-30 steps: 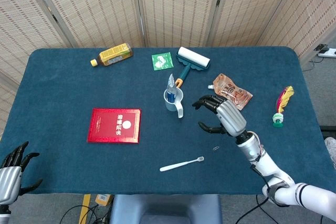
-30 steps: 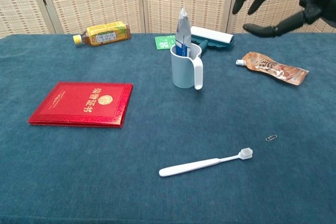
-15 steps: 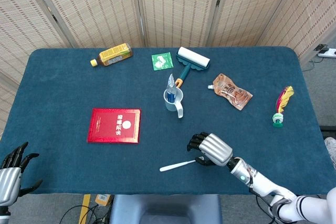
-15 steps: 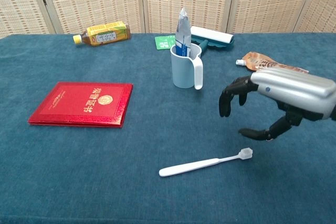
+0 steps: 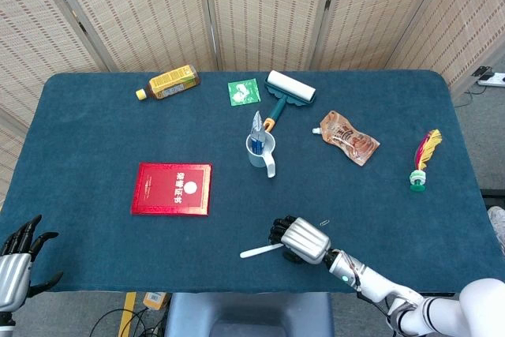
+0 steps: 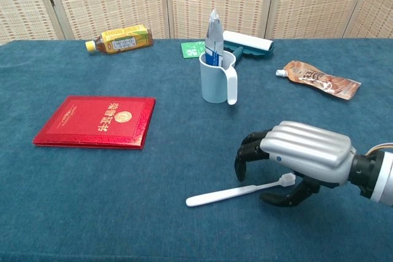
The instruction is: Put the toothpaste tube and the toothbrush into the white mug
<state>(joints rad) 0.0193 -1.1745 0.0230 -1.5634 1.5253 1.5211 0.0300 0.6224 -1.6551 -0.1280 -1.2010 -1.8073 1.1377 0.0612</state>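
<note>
staged test setup, not a real home, blue cloth-covered table, woven folding screens closing off the back of the frame, unrelated props scattered about, power strip on grey floor at far right edge

A red booklet, yellow bottle, lint roller, pouch and shuttlecock lie on the blue table.

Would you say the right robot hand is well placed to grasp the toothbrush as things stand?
Probably yes. The right robot hand is arched directly over the brush end of the toothbrush, fingers apart on either side. Nothing lies between them, and the handle lies free on the table.
</note>
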